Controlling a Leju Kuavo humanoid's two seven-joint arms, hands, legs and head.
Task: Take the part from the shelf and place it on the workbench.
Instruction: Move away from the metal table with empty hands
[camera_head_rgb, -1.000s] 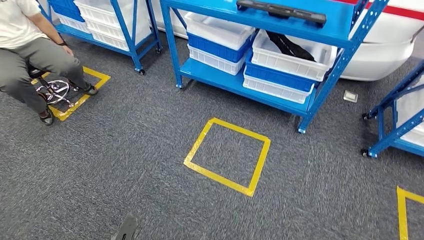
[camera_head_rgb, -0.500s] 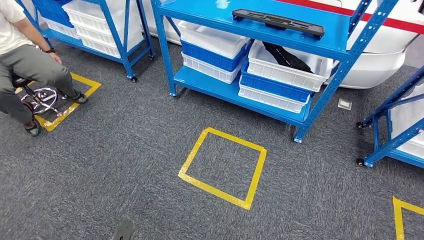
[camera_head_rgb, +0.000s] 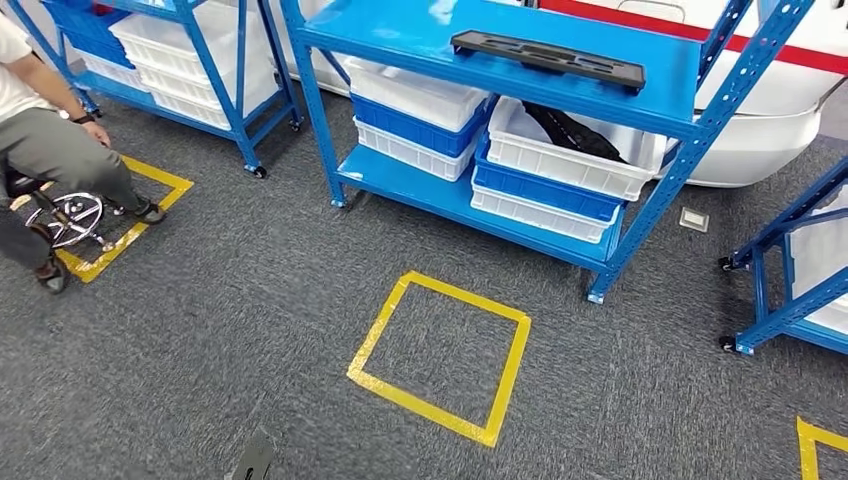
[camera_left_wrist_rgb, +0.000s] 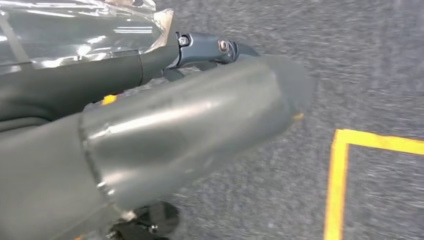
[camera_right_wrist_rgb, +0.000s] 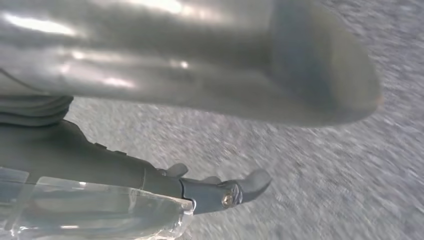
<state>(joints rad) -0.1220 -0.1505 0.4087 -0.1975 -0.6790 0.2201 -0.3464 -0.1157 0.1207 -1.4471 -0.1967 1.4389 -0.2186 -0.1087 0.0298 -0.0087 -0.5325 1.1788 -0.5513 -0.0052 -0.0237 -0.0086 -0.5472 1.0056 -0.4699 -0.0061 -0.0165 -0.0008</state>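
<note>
1. While both arms hang over the grey carpet (camera_head_rgb: 230, 330), the left hand (camera_left_wrist_rgb: 165, 135) shows its thick grey thumb straight with a dark finger beside it, apart and holding nothing; the right hand (camera_right_wrist_rgb: 210, 90) looks the same, thumb and dark finger apart with nothing between.
2. On the top board of the blue shelf (camera_head_rgb: 420, 40) lies the long black part (camera_head_rgb: 547, 58), flat, near the front edge; white and blue bins (camera_head_rgb: 430, 110) stack on the lower board.
3. On the carpet before the shelf is a yellow tape square (camera_head_rgb: 440, 355); a seated person (camera_head_rgb: 45, 150) is off to the left.
</note>
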